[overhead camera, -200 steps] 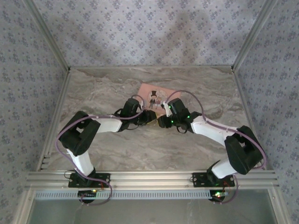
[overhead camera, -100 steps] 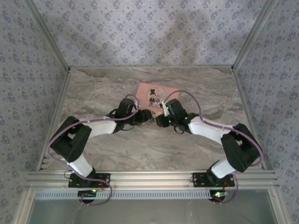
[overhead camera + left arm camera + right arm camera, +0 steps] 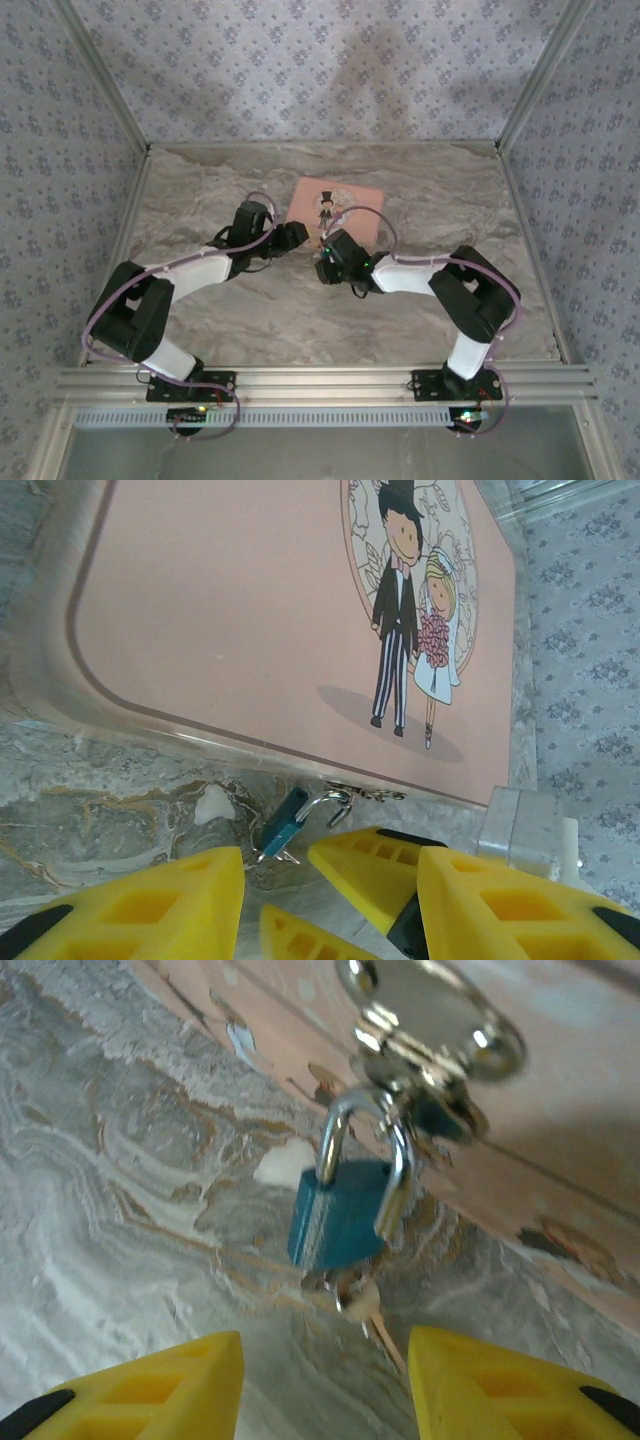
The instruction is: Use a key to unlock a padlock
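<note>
Right hand (image 3: pixel 322 1348) half open, empty; left hand (image 3: pixel 298 236) parted, empty. Padlock (image 3: pixel 345 1215) hangs from pink tin (image 3: pixel 230 600) clasp. Advice: left stays clear, right grips the open padlock's body squarely.

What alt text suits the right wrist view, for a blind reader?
A small blue metal padlock is hooked by its silver shackle to the shiny clasp of a pink tin box on a marbled grey table. The right gripper, yellow fingers apart, holds nothing.

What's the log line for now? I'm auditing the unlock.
padlock: on clasp of pink tin, key at its base | left claw: open, empty | right claw: open, empty, near padlock
</note>
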